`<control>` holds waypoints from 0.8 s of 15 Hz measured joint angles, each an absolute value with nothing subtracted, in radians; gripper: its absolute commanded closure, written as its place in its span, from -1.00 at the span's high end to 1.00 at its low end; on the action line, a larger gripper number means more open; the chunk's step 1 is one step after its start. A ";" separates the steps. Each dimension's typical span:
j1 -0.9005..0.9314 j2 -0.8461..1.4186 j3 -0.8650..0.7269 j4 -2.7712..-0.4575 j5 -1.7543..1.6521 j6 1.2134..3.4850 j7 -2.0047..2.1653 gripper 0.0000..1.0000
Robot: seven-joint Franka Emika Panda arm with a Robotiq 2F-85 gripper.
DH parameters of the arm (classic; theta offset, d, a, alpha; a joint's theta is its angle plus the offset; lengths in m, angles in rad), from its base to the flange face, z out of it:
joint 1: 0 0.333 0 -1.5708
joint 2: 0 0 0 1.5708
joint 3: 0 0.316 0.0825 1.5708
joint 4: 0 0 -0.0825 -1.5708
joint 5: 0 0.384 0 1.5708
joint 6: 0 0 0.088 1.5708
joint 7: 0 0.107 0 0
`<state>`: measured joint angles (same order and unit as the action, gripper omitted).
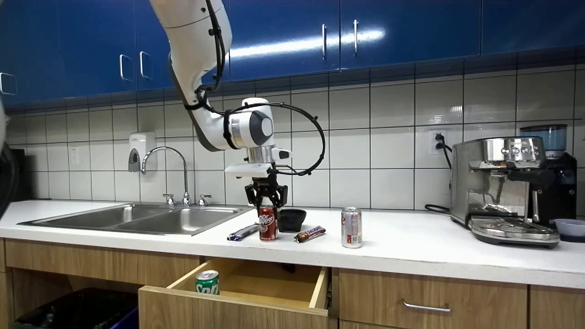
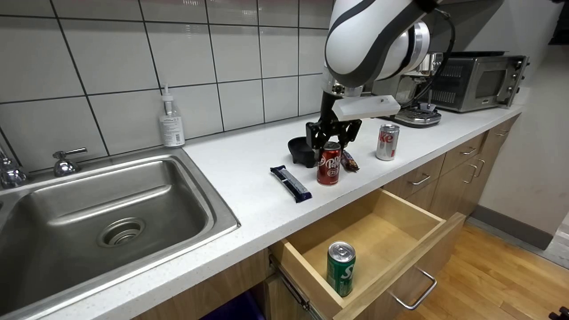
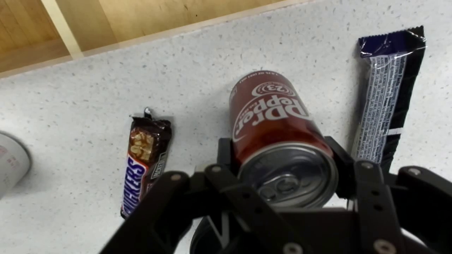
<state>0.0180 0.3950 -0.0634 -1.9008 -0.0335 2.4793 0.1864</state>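
as two black fingers [image 3: 226,151] bear on either side of the red dr pepper can [image 3: 272,109], right of center in the wrist view, the gripper [image 3: 280,151] looks clamped around its upper part. in both exterior views the can stands upright on the white counter [image 1: 402,237], so i judge the step in hand to be the grasp, with no lift begun. the next move seems to call for a firm hold and a straight rise, keeping the can level and clear of the black bowl [image 2: 299,155], up and left of it in an exterior view. a snickers bar [image 3: 143,165] lies left of center in the wrist view, a dark wrapped bar [image 3: 388,91] along the right. toward the bottom of an exterior view, a green sprite can [image 2: 341,271] stands inside an open drawer [image 2: 382,231]; a silver can [image 2: 387,142] stands right of center.
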 measured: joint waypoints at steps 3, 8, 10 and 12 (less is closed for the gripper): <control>0.018 0.391 -0.063 -1.906 -0.021 2.479 0.186 -0.23; 0.018 0.345 -0.063 -1.955 -0.020 2.482 0.186 -0.23; 0.018 0.311 -0.063 -1.989 -0.020 2.484 0.186 -0.23; 0.018 0.276 -0.063 -2.027 -0.020 2.486 0.186 -0.23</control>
